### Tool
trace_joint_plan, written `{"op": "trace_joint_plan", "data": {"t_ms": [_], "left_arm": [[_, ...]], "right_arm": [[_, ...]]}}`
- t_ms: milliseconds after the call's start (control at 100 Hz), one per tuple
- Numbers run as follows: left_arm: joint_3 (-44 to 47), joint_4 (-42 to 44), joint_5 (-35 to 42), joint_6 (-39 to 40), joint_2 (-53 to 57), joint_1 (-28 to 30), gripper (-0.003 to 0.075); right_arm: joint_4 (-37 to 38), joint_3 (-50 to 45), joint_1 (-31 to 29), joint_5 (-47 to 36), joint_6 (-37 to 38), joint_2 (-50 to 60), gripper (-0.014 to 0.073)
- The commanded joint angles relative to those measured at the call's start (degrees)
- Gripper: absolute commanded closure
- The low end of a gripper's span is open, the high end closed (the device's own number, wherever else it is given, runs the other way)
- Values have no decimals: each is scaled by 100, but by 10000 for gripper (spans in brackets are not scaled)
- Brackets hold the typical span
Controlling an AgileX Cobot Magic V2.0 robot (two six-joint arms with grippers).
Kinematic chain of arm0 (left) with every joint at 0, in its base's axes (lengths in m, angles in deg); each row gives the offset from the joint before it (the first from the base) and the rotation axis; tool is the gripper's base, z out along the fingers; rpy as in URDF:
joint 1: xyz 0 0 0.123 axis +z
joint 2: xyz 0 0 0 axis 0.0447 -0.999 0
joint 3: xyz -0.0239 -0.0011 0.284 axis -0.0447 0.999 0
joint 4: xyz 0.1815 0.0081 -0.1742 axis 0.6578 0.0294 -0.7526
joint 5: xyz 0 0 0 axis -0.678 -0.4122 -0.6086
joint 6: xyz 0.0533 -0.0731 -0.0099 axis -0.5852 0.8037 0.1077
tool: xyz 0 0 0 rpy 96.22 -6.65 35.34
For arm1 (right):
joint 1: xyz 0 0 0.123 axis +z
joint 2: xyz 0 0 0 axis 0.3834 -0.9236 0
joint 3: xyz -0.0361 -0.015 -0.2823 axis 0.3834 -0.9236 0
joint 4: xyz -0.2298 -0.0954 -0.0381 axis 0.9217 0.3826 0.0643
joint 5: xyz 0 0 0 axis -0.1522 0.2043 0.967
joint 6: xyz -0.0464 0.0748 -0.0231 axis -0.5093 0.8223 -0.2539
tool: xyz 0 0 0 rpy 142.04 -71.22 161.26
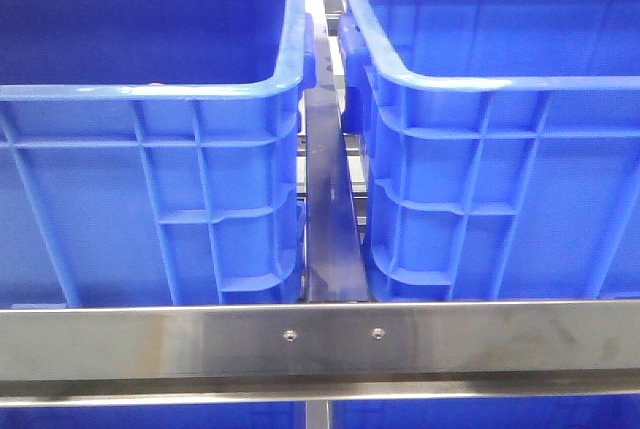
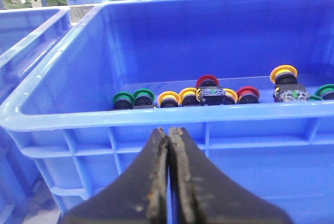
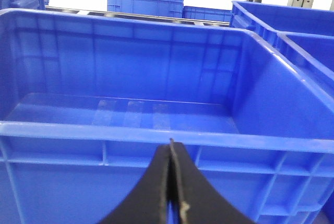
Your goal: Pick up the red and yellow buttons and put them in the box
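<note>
**Both claws pressed together outside the crates**

Left gripper point(image 2: 168, 130), empty, jaws pressed together, hangs before a large blue ribbed plastic crate point(image 2: 156, 117); inside lie small round red point(image 2: 207, 81) and yellow point(image 2: 283, 72) push-button caps among green ones. Right gripper point(image 3: 170, 143), likewise closed, faces the other blue plastic box point(image 3: 167, 143)

L gripper point(image 2: 168, 130): black fingers pressed together, pads touching along the whole seam, nothing between them; tips point fwd and level in the left wrist view. R gripper point(image 3: 170, 141): same pose, jaws closed tip to tip, nothing held, seam runs straight up the right wrist view. Pad edges on both look worn and flecked. Neither arm shows in the front view.
</note>
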Motion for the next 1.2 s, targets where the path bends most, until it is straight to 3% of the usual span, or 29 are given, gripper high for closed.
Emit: {"op": "trace_joint_plan", "data": {"t_ms": [0,580,860,1190], "left_arm": [[300,2,429,0,174,-2,740],[73,-44,429,0,174,-2,740],[-962,-69,-111,0,-122,-2,741],[-2382,-79,-905,0,-1233,-2,740]], "right_arm": [[44,93,5,-418,-9,134,663],[44,93,5,-418,-9,134,663],[44,93,5,-418,-9,134,663],[44,93,5,-418,-9,134,663]]}}
